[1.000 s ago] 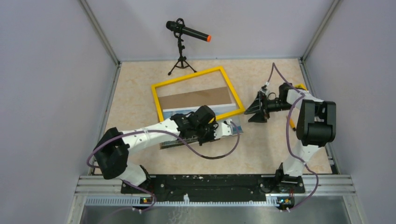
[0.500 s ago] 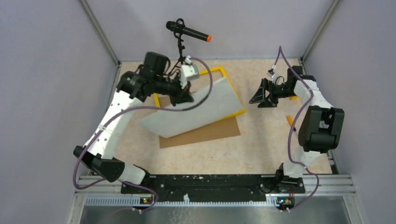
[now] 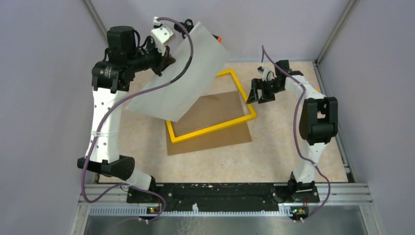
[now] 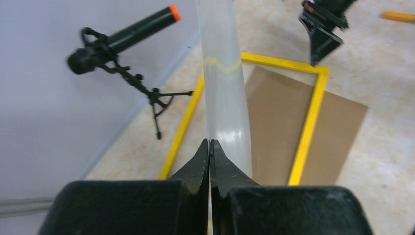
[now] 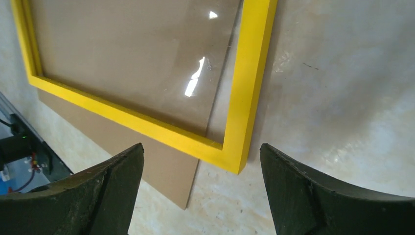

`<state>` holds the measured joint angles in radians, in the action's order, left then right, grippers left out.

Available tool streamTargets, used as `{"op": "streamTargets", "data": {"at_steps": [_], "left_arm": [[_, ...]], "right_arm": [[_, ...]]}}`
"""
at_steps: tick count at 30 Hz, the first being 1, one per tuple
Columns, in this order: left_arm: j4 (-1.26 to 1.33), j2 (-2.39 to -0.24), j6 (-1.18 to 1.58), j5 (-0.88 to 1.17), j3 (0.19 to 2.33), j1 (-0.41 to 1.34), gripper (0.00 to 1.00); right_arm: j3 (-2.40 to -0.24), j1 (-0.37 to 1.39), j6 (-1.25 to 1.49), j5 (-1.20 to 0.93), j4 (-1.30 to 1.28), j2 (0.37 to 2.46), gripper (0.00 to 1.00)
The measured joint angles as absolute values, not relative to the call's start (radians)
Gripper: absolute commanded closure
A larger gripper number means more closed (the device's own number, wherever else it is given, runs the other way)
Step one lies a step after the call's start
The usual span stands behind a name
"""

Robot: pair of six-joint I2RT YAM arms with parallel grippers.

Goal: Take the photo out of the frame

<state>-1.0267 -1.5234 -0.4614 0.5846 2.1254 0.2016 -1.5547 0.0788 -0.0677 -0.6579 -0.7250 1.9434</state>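
My left gripper (image 3: 164, 58) is raised high at the back left and is shut on the edge of the photo (image 3: 188, 73). The photo hangs in the air with its plain pale back showing; its printed side is hidden. In the left wrist view the jaws (image 4: 209, 144) pinch the curved sheet (image 4: 222, 73). The yellow frame (image 3: 210, 129) lies flat on the table, partly over a brown backing board (image 3: 215, 141). My right gripper (image 3: 255, 93) is open and empty beside the frame's right corner (image 5: 244, 88), with the board (image 5: 161, 161) below.
A black microphone on a tripod (image 4: 122, 39) stands at the back, mostly hidden behind the photo in the top view, with only its black head and orange tip (image 3: 219, 38) showing. An orange object (image 4: 399, 15) lies at the far right. Grey walls enclose the table.
My left arm has lifted the photo from over the frame, up and to the back left. My right gripper has moved toward the back of the table.
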Motion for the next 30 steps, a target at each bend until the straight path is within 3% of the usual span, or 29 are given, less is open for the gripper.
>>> {"op": "streamTargets", "data": {"at_steps": [6,9,11,15,22,26,30], "left_arm": [[-0.879,-1.525,-0.502,0.466,2.101,0.213,1.00],[-0.801,-1.518,-0.514,0.436,2.017,0.241,1.00],[-0.759,-1.509,-0.529,0.421,1.934,0.267,1.00],[-0.638,-1.472,-0.603,0.329,1.658,0.382,1.00],[-0.514,-1.466,-0.662,0.226,1.322,0.608,1.00],[-0.442,-1.467,-0.670,0.221,1.221,0.659,1.00],[-0.369,-1.487,-0.683,0.238,1.158,0.690,1.00]], "right_arm": [[-1.579,0.134,-0.056,-0.567,-0.669,2.059,0.18],[-1.603,0.135,-0.048,-0.532,-0.646,2.097,0.30],[-1.615,0.136,-0.044,-0.515,-0.630,2.115,0.44],[-1.605,0.145,-0.060,-0.499,-0.628,2.121,0.63],[-1.428,0.155,-0.104,-0.498,-0.617,2.038,0.87],[-1.315,0.153,-0.143,-0.494,-0.645,1.958,0.87],[-1.224,0.153,-0.193,-0.511,-0.689,1.895,0.73]]}}
